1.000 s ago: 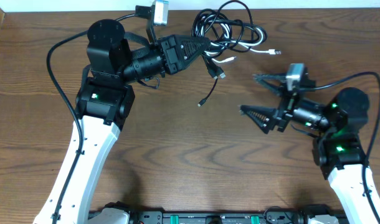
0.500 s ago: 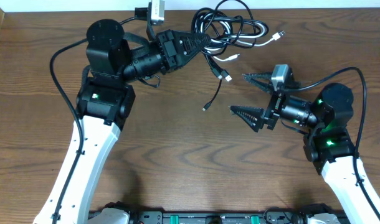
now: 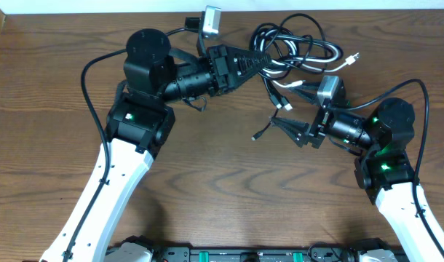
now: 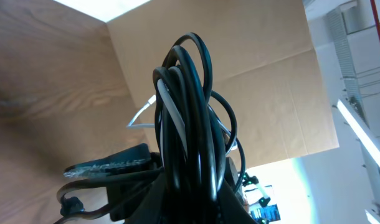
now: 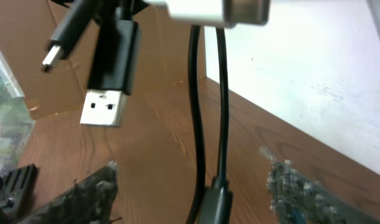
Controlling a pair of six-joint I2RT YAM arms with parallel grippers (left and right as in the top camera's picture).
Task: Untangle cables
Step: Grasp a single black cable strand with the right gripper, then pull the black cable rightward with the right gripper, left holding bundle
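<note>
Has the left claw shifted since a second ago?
Yes. Judged against the table and its far edge, the left claw, shut on the cables, has moved rightward, carrying the bundle with it.

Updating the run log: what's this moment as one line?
left gripper: shut on cable bundle | right gripper: open, dangling black cable between its fingers | untangling: not done

Left hand (image 3: 251, 60) clamped shut, arm stretched rightward; right hand (image 5: 191, 167) opposite it, fingers well apart
</note>
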